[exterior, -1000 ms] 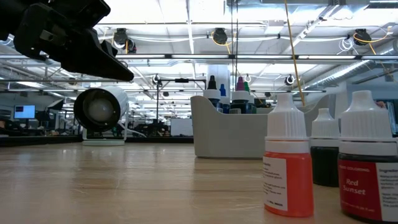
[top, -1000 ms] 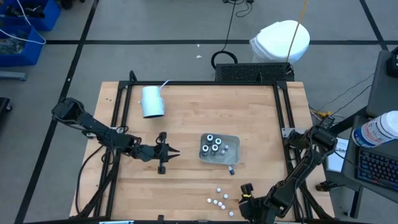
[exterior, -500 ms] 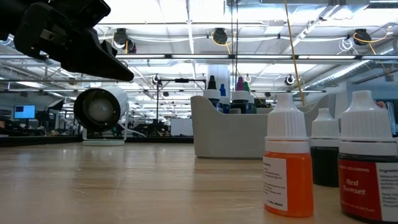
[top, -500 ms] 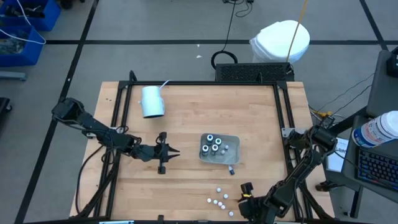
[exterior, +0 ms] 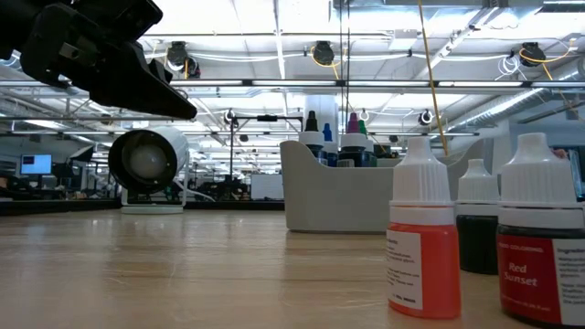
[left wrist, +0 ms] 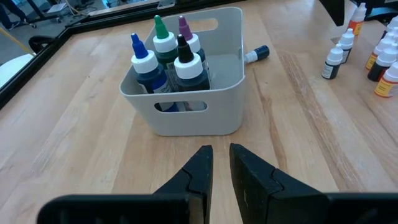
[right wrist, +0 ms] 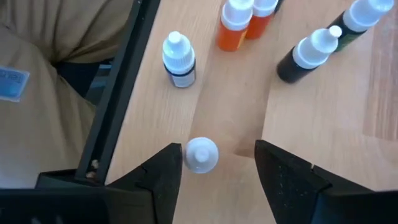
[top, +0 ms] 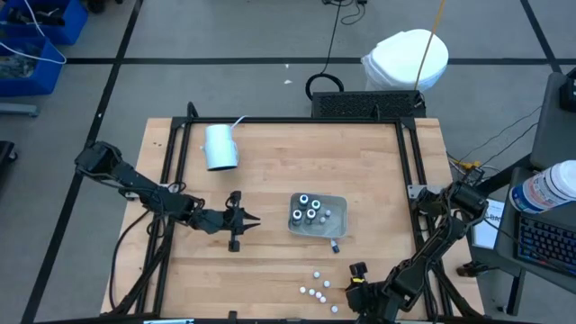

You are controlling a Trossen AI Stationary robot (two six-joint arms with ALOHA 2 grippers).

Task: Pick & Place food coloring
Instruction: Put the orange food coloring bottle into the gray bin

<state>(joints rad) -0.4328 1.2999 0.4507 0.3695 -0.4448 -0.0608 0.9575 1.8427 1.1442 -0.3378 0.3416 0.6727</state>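
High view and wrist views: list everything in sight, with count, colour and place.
Grey handled plastic tub: one, mid-table.
Dark dropper bottles with coloured tips: four, upright inside the tub.
Small white-capped dropper bottles: several, orange, red and dark, loose near the front edge.
Fallen bottle: one, lying beside the tub.
Pale blue cylindrical cup: one, on its side, rear left.
Left gripper: nearly shut, empty, facing the tub.
Right gripper: open around a white-capped bottle.

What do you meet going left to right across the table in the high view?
Left gripper, its fingers nearly shut on nothing → opaque grey rectangular bin holding dark bottles → small dark bottle lying on its side by the bin. The pale blue cylindrical cup overlaps the left arm's span, so it is left out.
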